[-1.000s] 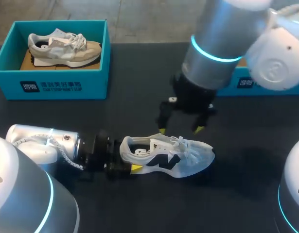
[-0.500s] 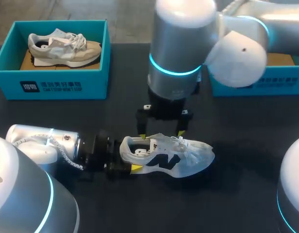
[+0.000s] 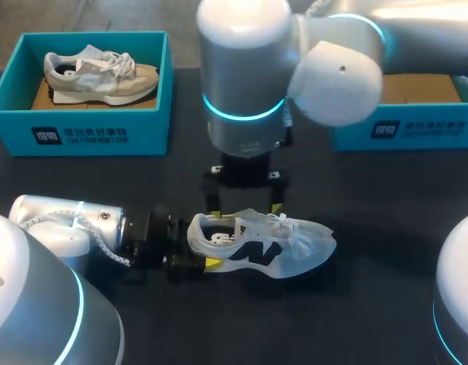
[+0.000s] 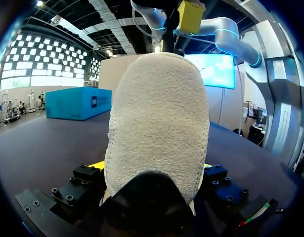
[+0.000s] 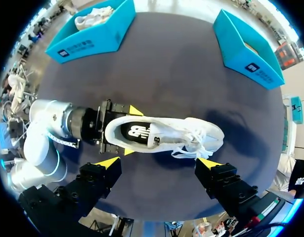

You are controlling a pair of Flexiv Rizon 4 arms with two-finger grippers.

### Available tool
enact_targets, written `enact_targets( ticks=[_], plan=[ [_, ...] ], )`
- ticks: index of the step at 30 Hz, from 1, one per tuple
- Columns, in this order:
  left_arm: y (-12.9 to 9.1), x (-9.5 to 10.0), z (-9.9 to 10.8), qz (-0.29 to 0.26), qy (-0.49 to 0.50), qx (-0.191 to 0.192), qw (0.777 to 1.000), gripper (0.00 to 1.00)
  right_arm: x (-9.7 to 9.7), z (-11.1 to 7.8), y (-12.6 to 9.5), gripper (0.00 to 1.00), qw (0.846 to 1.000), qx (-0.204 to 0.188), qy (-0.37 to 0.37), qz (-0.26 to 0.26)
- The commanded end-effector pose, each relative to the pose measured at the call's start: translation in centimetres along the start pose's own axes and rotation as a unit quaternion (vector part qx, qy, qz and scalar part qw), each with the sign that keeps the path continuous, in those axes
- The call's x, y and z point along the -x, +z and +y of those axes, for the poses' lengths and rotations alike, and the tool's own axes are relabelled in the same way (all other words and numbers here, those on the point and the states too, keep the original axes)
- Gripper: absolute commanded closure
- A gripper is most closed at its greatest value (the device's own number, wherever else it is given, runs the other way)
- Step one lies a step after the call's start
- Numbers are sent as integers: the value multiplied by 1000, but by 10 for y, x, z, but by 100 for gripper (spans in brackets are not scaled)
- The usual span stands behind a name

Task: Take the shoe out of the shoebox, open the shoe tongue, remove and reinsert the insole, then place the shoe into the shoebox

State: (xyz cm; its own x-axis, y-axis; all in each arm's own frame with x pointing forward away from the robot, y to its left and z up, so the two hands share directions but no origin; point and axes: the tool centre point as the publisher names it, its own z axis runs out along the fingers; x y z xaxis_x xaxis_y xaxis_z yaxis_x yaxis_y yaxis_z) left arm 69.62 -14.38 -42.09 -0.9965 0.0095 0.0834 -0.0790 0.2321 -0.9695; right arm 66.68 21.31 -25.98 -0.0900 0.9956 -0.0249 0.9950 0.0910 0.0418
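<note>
While the white shoe [image 3: 260, 245] stands on its sole low in the middle of the frame, toe to the right, the left gripper [image 3: 199, 245] pinches its heel from both sides; the right gripper [image 3: 244, 211] hangs just over its opening, fingers [image 3: 275, 207] spread apart; a teal box [image 3: 81, 129] holding a beige shoe [image 3: 97, 74] sits upper left, a second box [image 3: 405, 129] upper right

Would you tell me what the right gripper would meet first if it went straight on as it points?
Probably the white shoe, around its opening, since the right gripper points down over it.
</note>
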Motion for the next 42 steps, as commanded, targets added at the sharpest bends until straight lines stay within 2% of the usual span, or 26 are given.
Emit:
enact_targets(
  ticks=[1, 7, 16, 30, 42],
  plan=[
    [-1, 1, 0, 1, 0, 1, 1000, 100, -20, 6, 6, 0, 998, -4, 4, -58],
    [-1, 1, 0, 1, 0, 1, 1000, 100, -22, 4, 14, 0, 998, 5, 13, -63],
    [-1, 1, 0, 1, 0, 1, 1000, 100, -22, 2, 30, 0, 995, -6, 45, -92],
    [-1, 1, 0, 1, 0, 1, 1000, 100, -7, 1, 47, 0, 990, -3, 81, -117],
    [-1, 1, 0, 1, 0, 1, 1000, 100, -4, 7, 59, 0, 986, -6, 98, -135]
  ],
)
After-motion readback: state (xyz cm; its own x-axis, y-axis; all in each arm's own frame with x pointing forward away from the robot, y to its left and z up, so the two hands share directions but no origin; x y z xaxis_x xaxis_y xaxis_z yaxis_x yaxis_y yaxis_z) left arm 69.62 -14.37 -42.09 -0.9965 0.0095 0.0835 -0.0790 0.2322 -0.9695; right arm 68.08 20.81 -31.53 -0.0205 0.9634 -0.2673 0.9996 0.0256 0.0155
